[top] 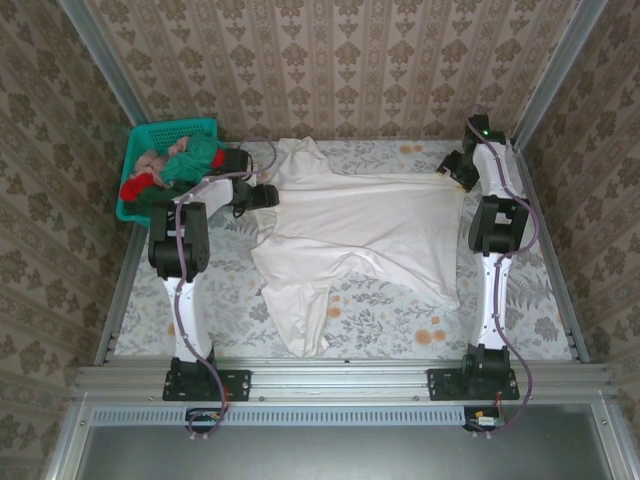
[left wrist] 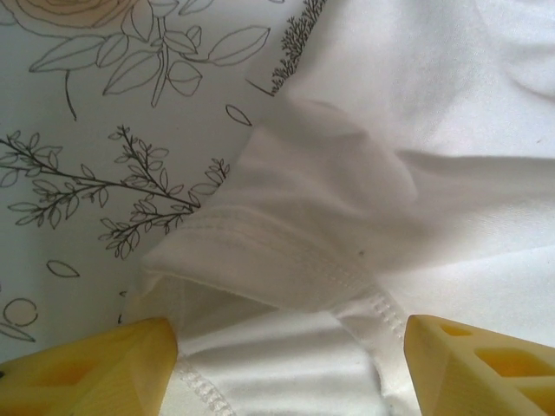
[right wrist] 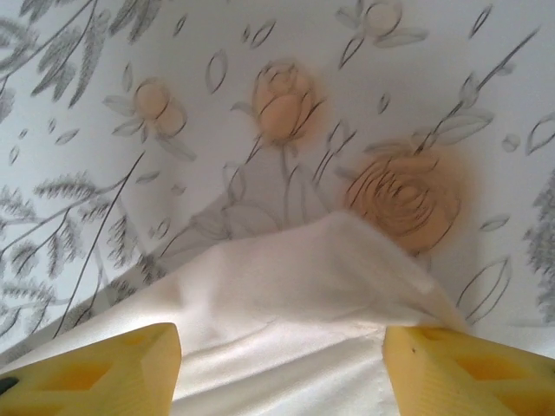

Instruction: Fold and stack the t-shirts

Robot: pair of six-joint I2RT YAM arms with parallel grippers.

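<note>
Where top view gives whole white shirt (top: 370,230) spread, wrist views give both jaws apart over edges.

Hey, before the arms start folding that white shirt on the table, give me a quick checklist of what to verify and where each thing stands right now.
1. Left fingers spread either side of the white t-shirt's stitched hem: ok.
2. Right fingers spread over the shirt's far right corner: ok.
3. Cloth pinched at both ends: not ok, both pairs are open.
4. Shirt lying flat: not ok, its near left part is bunched and creased.
5. Other shirts out of the way in the teal basket: ok.
6. Fingertips down on the tablecloth: cannot tell.
</note>
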